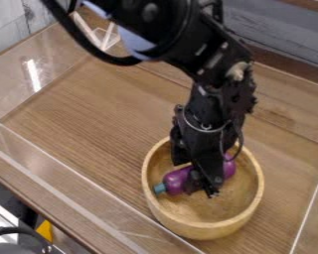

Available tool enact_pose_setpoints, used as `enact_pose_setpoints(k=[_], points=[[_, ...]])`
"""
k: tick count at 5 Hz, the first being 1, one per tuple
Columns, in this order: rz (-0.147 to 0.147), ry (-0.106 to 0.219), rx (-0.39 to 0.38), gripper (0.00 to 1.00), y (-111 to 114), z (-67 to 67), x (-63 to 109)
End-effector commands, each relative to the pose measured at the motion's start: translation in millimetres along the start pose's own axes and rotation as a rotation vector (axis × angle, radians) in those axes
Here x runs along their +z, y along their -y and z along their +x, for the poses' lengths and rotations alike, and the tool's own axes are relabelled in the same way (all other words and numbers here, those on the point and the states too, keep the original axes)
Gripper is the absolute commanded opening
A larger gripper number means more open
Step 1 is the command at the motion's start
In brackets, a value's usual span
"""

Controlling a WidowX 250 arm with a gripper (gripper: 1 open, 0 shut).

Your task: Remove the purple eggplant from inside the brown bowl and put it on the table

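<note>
The purple eggplant (181,181) lies inside the brown bowl (244,211), its teal stem end pointing left toward the rim. The black gripper (205,180) points straight down into the bowl, and its fingers reach down around the middle of the eggplant and hide that part. Whether the fingers press on it is hidden by the arm's dark body. The bowl stands on the wood-grain table (95,114) at the front right.
Clear acrylic walls (63,184) edge the table at the front and left. A clear angled bracket (100,38) stands at the back. The arm's black links stretch from the top of the view down to the bowl.
</note>
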State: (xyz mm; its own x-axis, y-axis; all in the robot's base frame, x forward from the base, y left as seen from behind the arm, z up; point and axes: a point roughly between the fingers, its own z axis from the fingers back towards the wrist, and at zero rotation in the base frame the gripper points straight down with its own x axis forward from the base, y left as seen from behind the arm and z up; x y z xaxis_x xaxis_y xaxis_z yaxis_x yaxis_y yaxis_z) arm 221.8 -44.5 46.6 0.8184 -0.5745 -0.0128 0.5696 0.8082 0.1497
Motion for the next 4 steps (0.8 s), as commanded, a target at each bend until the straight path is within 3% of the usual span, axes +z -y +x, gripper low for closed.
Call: enact_pose_setpoints(k=[1, 2, 4], points=[[0.013, 0.063, 0.066, 0.0, -3, 2.4, 13.5], [0.016, 0.074, 0.118, 0.0, 4, 1.4, 17.1], [0.015, 0.12, 0.013, 0.0, 33, -5.7, 21.9]])
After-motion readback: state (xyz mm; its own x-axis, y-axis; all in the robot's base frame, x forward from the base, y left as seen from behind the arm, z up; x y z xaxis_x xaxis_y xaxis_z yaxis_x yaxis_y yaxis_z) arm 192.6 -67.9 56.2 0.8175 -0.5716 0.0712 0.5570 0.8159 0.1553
